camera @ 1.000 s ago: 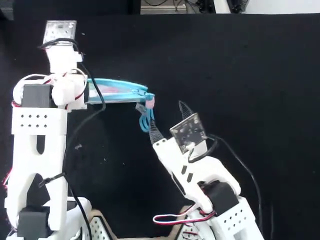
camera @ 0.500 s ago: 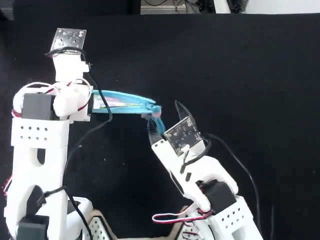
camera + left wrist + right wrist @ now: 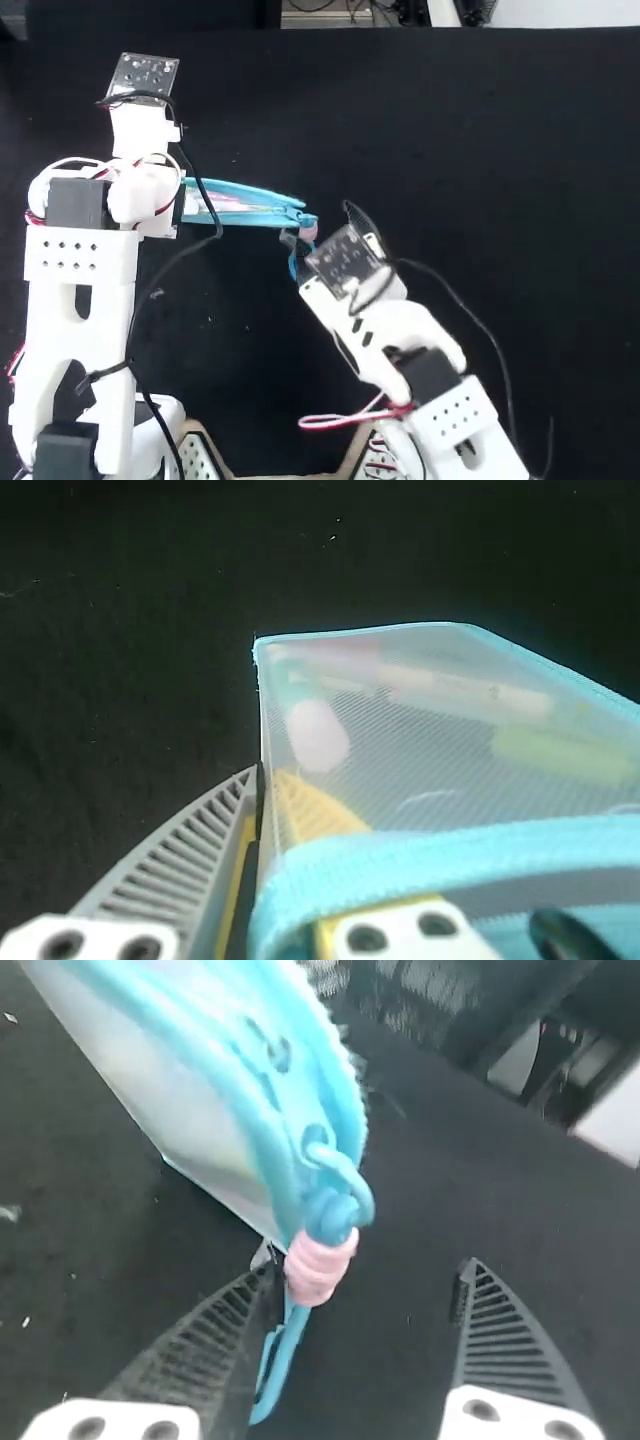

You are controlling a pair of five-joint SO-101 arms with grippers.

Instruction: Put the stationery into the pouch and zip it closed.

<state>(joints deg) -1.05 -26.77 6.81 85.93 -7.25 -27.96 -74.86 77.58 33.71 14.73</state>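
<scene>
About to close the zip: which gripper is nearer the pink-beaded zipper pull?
Right. The right gripper has its jaws open at the zipper pull, which hangs close beside one of them. The left gripper clamps the pouch at its opposite end.

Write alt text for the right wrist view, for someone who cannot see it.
A translucent pouch with blue trim hangs in front of the right gripper, which is open. The zipper pull, a pink bead on a blue cord, dangles close by one of its fingers, above the black table.
</scene>
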